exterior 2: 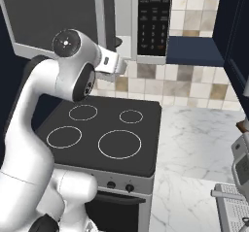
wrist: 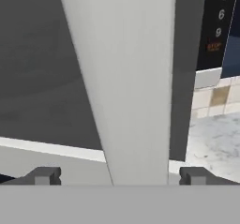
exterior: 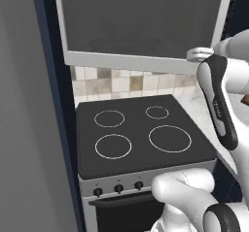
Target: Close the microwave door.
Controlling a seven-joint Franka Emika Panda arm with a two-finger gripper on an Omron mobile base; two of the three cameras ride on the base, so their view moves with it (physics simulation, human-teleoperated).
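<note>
The microwave door (exterior: 141,20) is seen above the stove (exterior: 141,134), nearly swung home yet judged not latched, its pale edge met close by the gripper (wrist: 120,176), whose fingers are spread apart with nothing clamped, so a final push toward the microwave (exterior 2: 153,22) is left.

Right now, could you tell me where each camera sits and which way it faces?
Left base view: behind the arm's left, looking forward and down at the stove and microwave door; white arm at right.
Right base view: behind its right, facing the stove, door and keypad; arm at left.
Hand view: on the hand, close to the door's pale frame; gripper open.
Both base views share stove and door.
</note>
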